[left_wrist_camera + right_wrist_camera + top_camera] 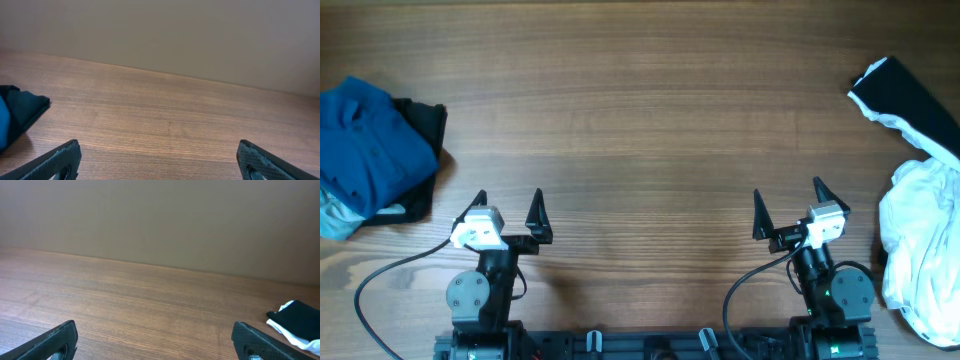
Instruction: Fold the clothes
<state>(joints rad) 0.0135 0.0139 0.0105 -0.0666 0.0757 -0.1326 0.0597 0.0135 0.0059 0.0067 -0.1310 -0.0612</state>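
Note:
A crumpled white garment (920,240) lies in a heap at the table's right edge, with a black-and-white piece (905,100) behind it; that piece's corner shows in the right wrist view (297,322). A pile of blue (365,150) and black (425,125) clothes lies at the left edge; its black corner shows in the left wrist view (22,112). My left gripper (508,203) is open and empty near the front left. My right gripper (787,197) is open and empty near the front right, left of the white heap. Neither touches any cloth.
The wooden table (640,120) spans the view. A pale blue cloth (335,225) pokes out under the left pile. Black cables (380,280) trail by the arm bases at the front edge. A plain wall (160,30) stands behind the table.

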